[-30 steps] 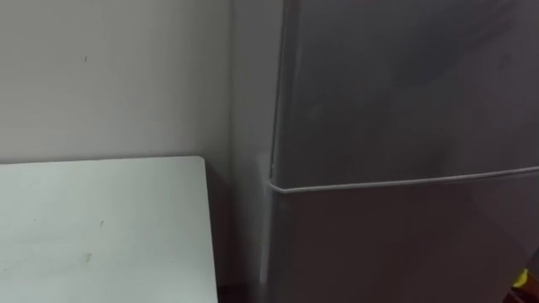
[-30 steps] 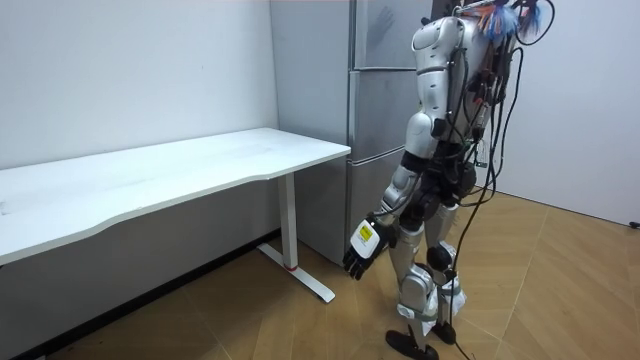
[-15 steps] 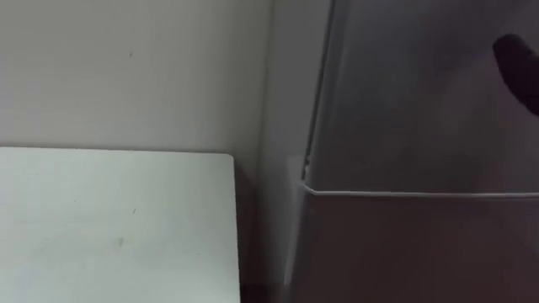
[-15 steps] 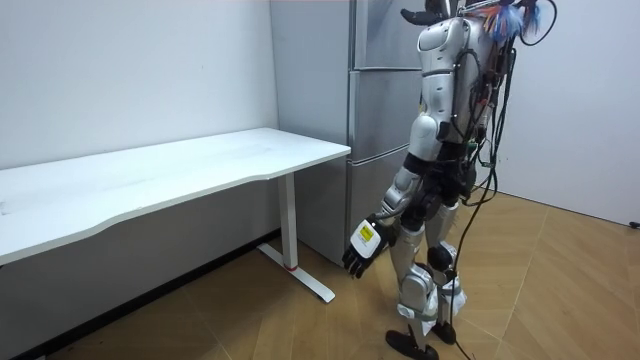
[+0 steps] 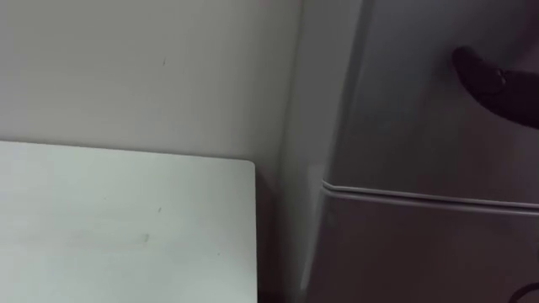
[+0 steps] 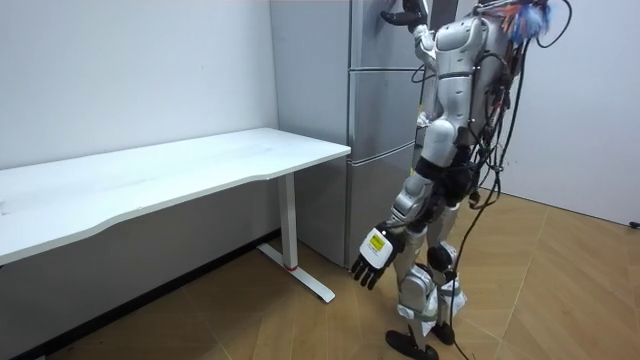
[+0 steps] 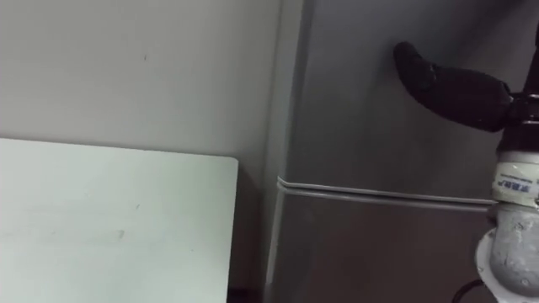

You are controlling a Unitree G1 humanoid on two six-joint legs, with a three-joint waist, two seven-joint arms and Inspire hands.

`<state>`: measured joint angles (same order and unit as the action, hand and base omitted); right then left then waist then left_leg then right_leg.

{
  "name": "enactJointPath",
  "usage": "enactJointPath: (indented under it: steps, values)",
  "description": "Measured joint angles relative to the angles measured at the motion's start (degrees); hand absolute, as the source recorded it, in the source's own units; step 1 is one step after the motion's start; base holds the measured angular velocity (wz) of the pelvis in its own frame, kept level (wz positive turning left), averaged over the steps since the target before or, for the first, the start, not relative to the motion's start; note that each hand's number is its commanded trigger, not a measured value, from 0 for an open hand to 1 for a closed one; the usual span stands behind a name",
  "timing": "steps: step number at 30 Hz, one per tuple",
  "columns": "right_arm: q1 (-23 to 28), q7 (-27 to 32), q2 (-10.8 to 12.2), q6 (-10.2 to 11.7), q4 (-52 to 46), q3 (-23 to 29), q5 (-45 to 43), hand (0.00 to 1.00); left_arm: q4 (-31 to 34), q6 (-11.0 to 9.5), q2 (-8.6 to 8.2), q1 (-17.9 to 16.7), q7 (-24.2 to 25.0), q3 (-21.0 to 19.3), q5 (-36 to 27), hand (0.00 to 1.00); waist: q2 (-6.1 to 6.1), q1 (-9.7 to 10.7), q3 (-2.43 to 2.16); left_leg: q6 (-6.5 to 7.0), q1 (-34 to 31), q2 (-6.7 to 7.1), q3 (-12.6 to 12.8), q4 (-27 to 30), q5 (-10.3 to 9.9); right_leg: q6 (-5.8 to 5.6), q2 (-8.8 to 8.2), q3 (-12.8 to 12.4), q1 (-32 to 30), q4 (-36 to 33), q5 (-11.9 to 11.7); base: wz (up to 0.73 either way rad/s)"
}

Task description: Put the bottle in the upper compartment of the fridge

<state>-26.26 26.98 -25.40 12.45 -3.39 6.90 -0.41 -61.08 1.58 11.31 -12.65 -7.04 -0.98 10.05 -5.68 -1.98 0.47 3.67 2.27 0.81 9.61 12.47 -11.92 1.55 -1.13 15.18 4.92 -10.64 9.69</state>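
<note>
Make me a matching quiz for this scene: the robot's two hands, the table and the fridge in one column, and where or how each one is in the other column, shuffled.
Things:
1. right hand
2. left hand
3. table
4. fridge

Place or state:
A. hangs low beside the leg
B. grey, doors shut
C. up at the upper door
D. white, along the wall next to the fridge

Pairs: 1-C, 2-A, 3-D, 4-B
</note>
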Motion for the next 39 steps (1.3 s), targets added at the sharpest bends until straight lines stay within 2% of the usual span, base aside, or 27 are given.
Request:
enactJointPath:
  steps: [2, 4, 9, 12, 15, 19, 22, 24, 30, 32, 39]
  values:
    - [-0.86, 0.36, -0.08, 0.01, 1.8, 0.0, 0.09, 0.0, 1.11, 1.06, 0.01, -0.13, 0.32, 0.01, 0.92, 0.0, 0.03, -0.18, -0.01, 0.2, -0.25, 0.15, -0.39, 0.53, 0.18, -0.53, -0.31, 0.71, -0.31, 0.08, 0.45, 0.13]
    - [-1.91, 0.33, -0.13, 0.06, 4.46, -0.06, 0.07, 0.0, 2.41, 2.02, -0.06, -0.32, 0.37, 0.0, 0.93, 0.0, 0.17, -0.77, 0.0, 0.42, -0.25, 0.23, -0.39, 0.63, 0.6, -0.53, -0.43, 0.69, -0.33, -0.01, 0.28, 0.0]
    - [-2.52, 0.48, -2.25, 0.21, 8.85, -0.61, -0.14, 0.0, 3.73, 2.72, -0.07, -0.74, 0.38, 0.22, 0.9, 0.0, 0.18, -2.1, -0.02, 0.72, -0.58, 0.26, -0.51, 1.18, 1.02, -0.3, -0.49, 0.68, -0.38, -0.01, -0.31, 0.0]
    - [-3.0, 0.87, -3.31, 0.21, 11.71, -1.23, -0.34, 0.0, 3.92, 4.5, 0.09, -0.84, 0.37, 0.6, 0.9, 0.0, 0.06, -2.73, -0.09, 0.8, -0.56, 0.3, -0.51, 1.33, 1.3, -0.41, -0.6, 0.71, -0.31, -0.01, -0.6, 0.0]
    - [-3.08, 0.86, -3.43, 0.15, 14.24, -1.28, -0.77, 0.0, 3.94, 5.59, 0.6, -0.93, 0.37, 1.37, 0.92, 0.0, -0.18, -3.2, -0.2, 0.83, -0.54, 0.27, -0.55, 1.87, 1.36, -0.47, -0.61, 0.73, -0.04, -0.08, -0.85, 0.01]
    - [-3.09, 0.87, -3.4, -0.33, 16.14, -1.3, -1.03, 0.0, 4.28, 5.65, 1.03, -0.91, 0.45, 1.31, 0.93, 0.0, -0.28, -3.36, -0.23, 0.9, -0.92, 0.3, -0.79, 2.42, 1.31, -0.53, -0.67, 0.74, -0.17, -0.12, -0.98, 0.01]
    - [-3.09, 1.11, -3.41, -1.29, 15.84, -1.31, -1.16, 0.0, 4.28, 5.67, 1.24, -0.99, 1.19, 1.32, 0.93, 0.0, -0.48, -3.55, -0.44, 0.75, -1.67, 0.47, -1.06, 2.43, 1.45, -0.68, -0.75, 0.72, -0.93, -0.17, -1.2, -0.06]
    - [-3.09, 1.57, -3.41, -1.3, 15.74, -1.31, -1.15, 0.0, 4.28, 5.67, 1.16, -0.99, 1.47, 1.36, 0.93, 0.0, -0.55, -3.36, -0.45, 1.09, -1.86, 0.71, -1.45, 2.43, 1.64, -0.78, -0.79, 0.72, -1.07, -0.14, -1.48, 0.04]
    - [-2.98, 2.25, -3.42, -1.29, 14.64, -1.28, -1.14, 0.0, 4.34, 5.42, 1.14, -0.94, 1.54, 1.27, 0.92, 0.0, -0.51, -1.91, -0.53, 1.51, -2.03, 1.03, -2.0, 2.4, 1.72, -0.92, -0.82, 0.71, -1.16, 0.04, -1.71, 0.04]
    - [-2.98, 1.96, -3.44, -1.18, 14.28, -1.28, -0.26, 0.0, 4.33, 5.32, 1.24, -0.94, 1.54, 1.18, 0.85, 0.0, -0.43, -1.19, -0.62, 1.6, -2.01, 1.07, -2.15, 2.38, 1.73, -1.27, -0.81, 0.9, -0.95, 0.18, -1.98, 0.05]
    - [-2.97, 1.61, -3.5, -1.37, 14.13, -1.23, 3.07, 0.0, 4.34, 3.13, 1.33, -1.42, 1.41, 1.1, 0.83, 0.0, -0.66, -0.39, -0.95, 1.65, -1.35, 1.07, -2.51, 2.3, 1.7, -1.15, -0.94, 1.88, -0.04, 0.37, -1.84, 0.04]
